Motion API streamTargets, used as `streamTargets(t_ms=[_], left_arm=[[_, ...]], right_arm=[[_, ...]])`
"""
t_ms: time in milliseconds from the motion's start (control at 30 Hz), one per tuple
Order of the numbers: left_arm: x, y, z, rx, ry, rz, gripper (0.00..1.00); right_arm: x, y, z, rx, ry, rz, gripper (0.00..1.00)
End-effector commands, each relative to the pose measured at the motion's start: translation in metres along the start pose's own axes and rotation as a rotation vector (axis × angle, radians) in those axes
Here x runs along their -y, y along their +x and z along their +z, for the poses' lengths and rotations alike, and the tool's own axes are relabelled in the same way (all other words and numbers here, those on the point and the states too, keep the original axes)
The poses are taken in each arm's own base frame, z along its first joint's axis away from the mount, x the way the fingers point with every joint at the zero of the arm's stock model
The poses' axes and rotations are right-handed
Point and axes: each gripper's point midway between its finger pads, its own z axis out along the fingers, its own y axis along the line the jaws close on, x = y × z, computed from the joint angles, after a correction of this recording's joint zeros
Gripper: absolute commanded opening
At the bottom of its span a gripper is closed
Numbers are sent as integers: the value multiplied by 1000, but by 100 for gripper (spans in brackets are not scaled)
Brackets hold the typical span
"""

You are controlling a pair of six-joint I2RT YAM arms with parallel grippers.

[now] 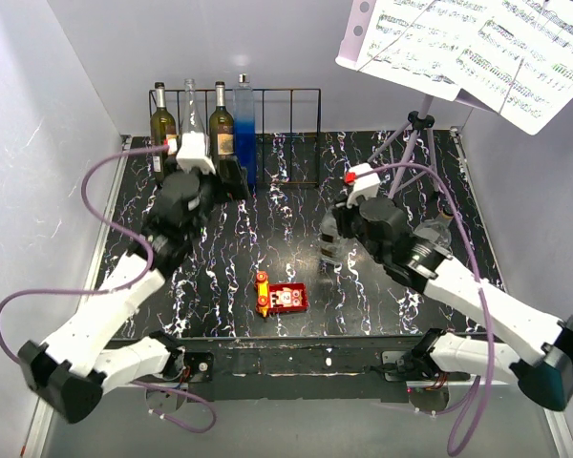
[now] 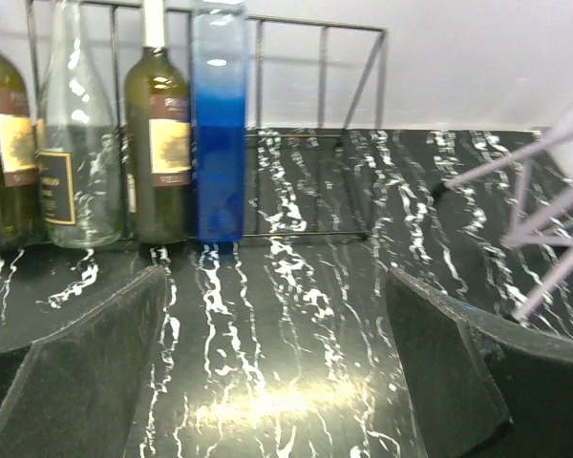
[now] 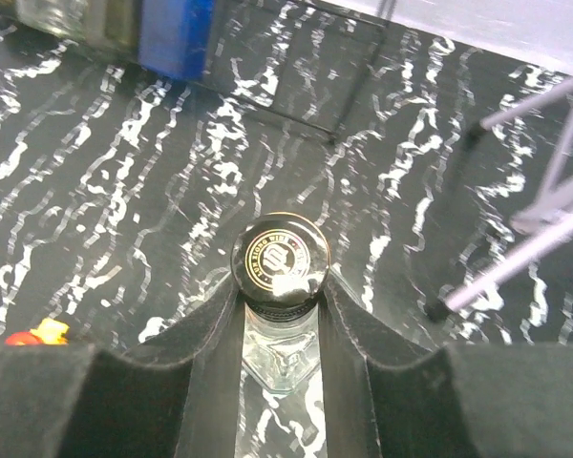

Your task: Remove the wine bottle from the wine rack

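1. Looking like the set-down step to me: the right claw (image 3: 282, 288) is clenched on the neck of a clear bottle (image 3: 279, 262), just under its black cap (image 3: 279, 256). The bottle is upright.
2. It's near the middle of the surface (image 1: 258, 229), well apart from the rack (image 1: 286, 91) along the far edge. Can't tell if its base is touching down.
3. Next move, I reckon: lower it straight, keep it upright, then let go.
4. The left claw (image 2: 277, 277) is released and empty, facing the four bottles (image 2: 158, 143) at the rack's far-left end.
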Motion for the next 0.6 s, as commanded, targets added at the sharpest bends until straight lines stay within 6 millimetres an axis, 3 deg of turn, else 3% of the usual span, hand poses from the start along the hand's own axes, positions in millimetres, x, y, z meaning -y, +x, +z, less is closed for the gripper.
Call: streamTargets(t_ms=[0, 267, 433, 500, 567], left_arm=[[-21, 19, 37, -175, -39, -17, 98], [-42, -25, 98, -151, -77, 2, 98], [-60, -30, 130, -153, -102, 10, 98], [-62, -31, 144, -150, -88, 12, 98], [-66, -32, 159, -157, -97, 22, 98]], right_arm=[[44, -40, -45, 148, 132, -22, 1], [67, -12, -75, 119, 163, 46, 1], [74, -5, -80, 153, 176, 63, 1], [80, -2, -82, 152, 203, 71, 10], [85, -3, -85, 150, 224, 80, 29]])
